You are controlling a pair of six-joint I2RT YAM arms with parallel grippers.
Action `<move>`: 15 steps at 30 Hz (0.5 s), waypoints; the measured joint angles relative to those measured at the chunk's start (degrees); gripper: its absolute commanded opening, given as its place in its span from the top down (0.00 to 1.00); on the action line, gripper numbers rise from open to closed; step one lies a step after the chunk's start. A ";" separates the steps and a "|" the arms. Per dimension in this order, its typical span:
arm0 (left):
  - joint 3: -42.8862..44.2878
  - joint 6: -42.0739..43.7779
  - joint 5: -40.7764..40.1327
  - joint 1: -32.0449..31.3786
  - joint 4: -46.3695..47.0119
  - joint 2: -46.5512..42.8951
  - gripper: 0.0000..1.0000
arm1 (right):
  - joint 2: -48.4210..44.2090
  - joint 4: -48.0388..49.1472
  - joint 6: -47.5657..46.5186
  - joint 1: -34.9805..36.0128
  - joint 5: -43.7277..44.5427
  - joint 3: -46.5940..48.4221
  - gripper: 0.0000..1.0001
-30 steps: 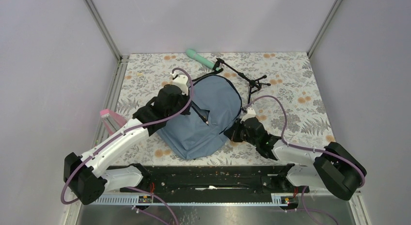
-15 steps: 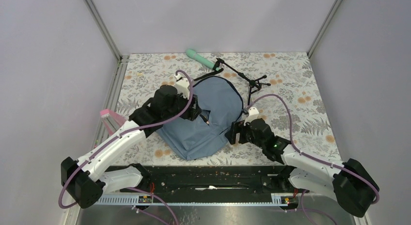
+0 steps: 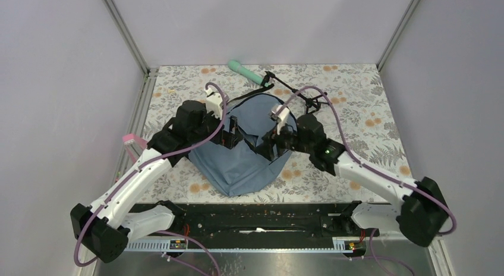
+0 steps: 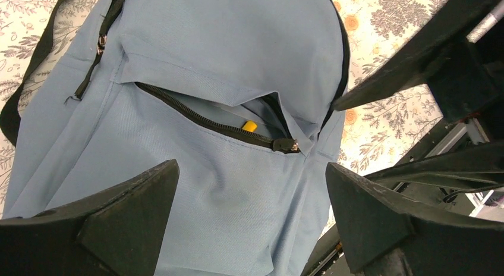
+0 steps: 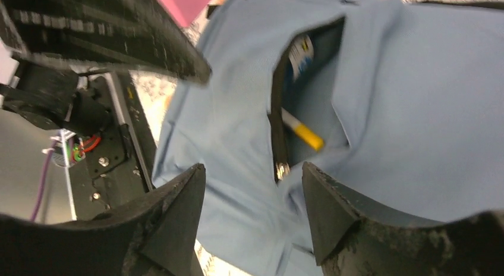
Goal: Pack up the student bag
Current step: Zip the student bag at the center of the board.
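Top view: the student bag (image 3: 243,166) lies mid-frame, with the left gripper (image 3: 232,133) and right gripper (image 3: 270,140) hovering over its middle.

Left wrist view: the jaws are spread wide and empty. The front pocket (image 4: 220,175) gapes, a yellow-tipped pen (image 4: 249,126) inside.

Right wrist view: the jaws are apart and empty.

Pocket loading looks done. The next move is probably pinching the zipper pull (image 4: 289,146) shut.

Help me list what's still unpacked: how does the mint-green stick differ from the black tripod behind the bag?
The mint-green stick is pale, thick and one rounded piece. The black tripod is dark, built of thin rods with its legs spread. The stick is the shorter of the two, and the tripod stretches farther across the table. Both lie flat beyond the student bag, outside it, with their near ends touching or nearly so.
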 measured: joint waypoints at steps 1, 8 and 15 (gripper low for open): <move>-0.07 0.00 0.44 0.13 0.24 -0.09 0.01 | 2.27 -0.17 -0.35 -0.17 -2.10 2.16 0.37; -3.50 0.02 2.19 0.22 2.60 -2.73 0.01 | 16.52 -4.00 -1.53 -2.12 -14.29 14.25 0.44; -3.76 0.15 2.21 0.22 3.26 -2.75 0.01 | 19.85 -7.69 -2.84 -2.71 -17.75 15.80 0.44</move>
